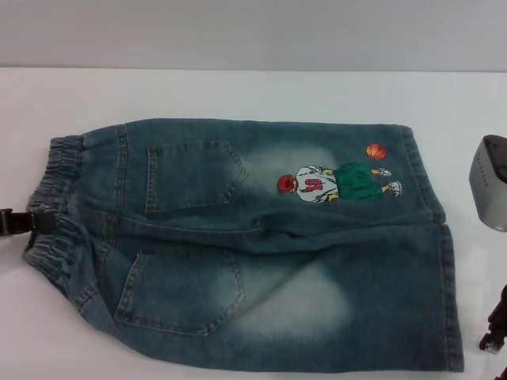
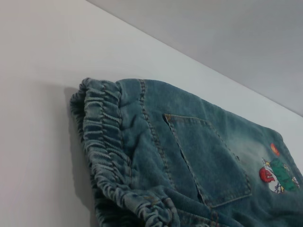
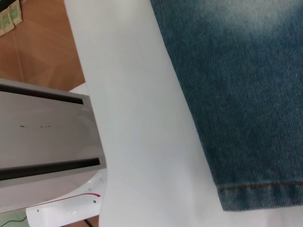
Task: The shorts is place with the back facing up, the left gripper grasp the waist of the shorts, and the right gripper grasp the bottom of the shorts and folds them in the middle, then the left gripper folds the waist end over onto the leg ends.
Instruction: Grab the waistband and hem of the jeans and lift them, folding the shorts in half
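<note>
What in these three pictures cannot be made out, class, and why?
- Left gripper, head view: cut off by the picture's edge at the waist; fingers unreadable.
- Right gripper, head view: only a sliver shows at the edge.
- Shorts, head view: front side lies against the table.
- Neither wrist view shows its own fingers.

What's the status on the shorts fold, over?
Left gripper at the waist, grip unconfirmed. Right gripper off the leg hems, not holding. Shorts flat, back up, unfolded. Nothing in the way.
</note>
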`<state>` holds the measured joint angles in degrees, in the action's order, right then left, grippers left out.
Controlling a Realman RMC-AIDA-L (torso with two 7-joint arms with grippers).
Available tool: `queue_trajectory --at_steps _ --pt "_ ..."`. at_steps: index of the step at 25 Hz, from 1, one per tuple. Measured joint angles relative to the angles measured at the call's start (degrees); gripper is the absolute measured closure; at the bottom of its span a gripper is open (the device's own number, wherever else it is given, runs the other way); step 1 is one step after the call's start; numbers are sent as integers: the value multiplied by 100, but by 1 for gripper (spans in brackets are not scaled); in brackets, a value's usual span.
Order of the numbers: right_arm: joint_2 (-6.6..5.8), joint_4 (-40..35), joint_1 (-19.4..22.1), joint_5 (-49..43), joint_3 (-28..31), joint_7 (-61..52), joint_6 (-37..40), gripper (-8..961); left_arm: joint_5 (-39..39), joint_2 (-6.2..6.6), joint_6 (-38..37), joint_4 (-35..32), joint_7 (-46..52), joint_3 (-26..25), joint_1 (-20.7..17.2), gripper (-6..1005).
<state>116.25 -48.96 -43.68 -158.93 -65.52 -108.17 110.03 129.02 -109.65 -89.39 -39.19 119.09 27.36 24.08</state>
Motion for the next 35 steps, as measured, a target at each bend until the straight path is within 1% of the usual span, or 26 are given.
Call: queue_trajectory --at_steps 6,19,27,35 --pt "36 0 0 -24 3 -17 -52 249 0 6 -13 -1 0 4 6 965" --pt "55 0 22 0 18 -20 -224 248 0 14 -29 -1 0 24 43 965" --pt "95 34 7 10 32 -19 -275 248 5 14 -35 -1 0 32 62 965" --pt "108 62 -14 28 48 15 -300 249 9 9 -35 -1 -2 32 71 965"
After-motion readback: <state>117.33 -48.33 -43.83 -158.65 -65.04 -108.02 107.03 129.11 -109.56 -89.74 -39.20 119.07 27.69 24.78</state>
